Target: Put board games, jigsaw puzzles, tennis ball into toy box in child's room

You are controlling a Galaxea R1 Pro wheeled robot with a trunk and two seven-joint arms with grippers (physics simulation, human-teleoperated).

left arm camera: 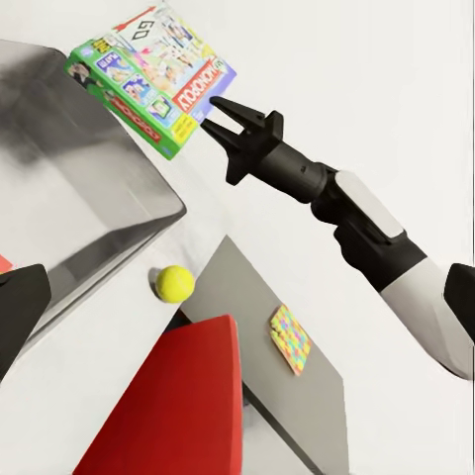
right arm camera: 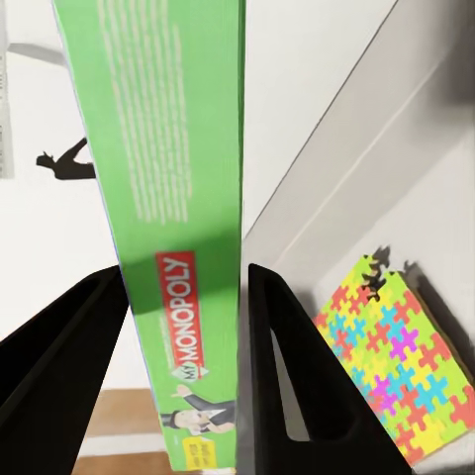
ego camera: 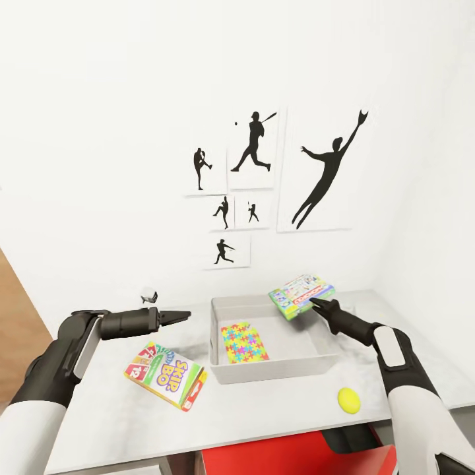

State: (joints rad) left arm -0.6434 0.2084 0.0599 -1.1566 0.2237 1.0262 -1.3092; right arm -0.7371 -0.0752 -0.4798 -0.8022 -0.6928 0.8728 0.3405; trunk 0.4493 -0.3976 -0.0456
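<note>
Right gripper (ego camera: 316, 302) clamped on Monopoly box (ego camera: 301, 295) above toy box (ego camera: 277, 369)

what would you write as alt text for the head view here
The right end effector holds a green Monopoly box over the far right corner of a grey toy box containing a jigsaw puzzle. On the pale table, a Skip-Bo box lies left of it and a tennis ball right, with the left end effector hovering nearby.

Both arms w/ black joints & white shell panels, ending in slim black two-finger grippers: left gripper (ego camera: 185, 315), right gripper (ego camera: 313, 301).
</note>
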